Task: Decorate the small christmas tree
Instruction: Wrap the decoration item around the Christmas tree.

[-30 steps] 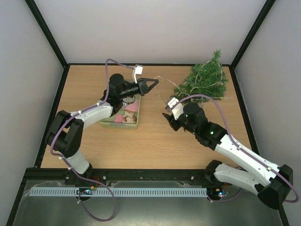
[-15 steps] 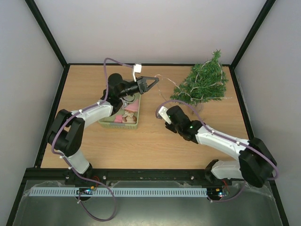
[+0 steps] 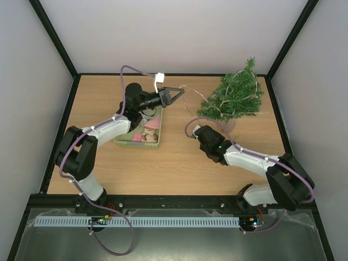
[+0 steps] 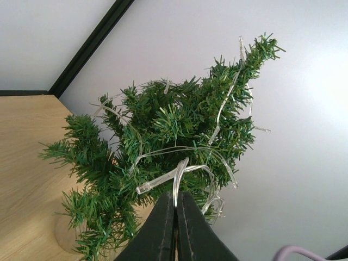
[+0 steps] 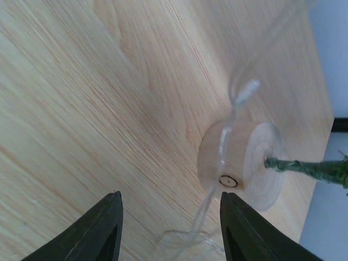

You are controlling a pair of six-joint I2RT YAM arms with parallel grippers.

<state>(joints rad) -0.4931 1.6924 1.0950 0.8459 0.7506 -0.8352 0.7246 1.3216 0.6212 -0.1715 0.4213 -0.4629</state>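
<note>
- String (image 4: 179, 168) lies partly on tree (image 4: 163, 125); left gripper (image 4: 175, 194) pinches its loose part, jaws pressed together.
- Right gripper (image 5: 171, 199): jaws spread, holding nothing.
- Basket (image 3: 136, 145) ornaments (image 3: 148, 133) seem not yet hung.

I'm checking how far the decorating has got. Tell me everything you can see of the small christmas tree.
The small christmas tree is a dark-green, bushy artificial conifer, cone-shaped, standing near the far right corner of the table. Its thin green stem sits in a round pale wooden base resting there. A clear light string is draped loosely over the branches; a loop of it runs to the left gripper, shut on it. The right gripper, open, is beside the base, not touching.
</note>
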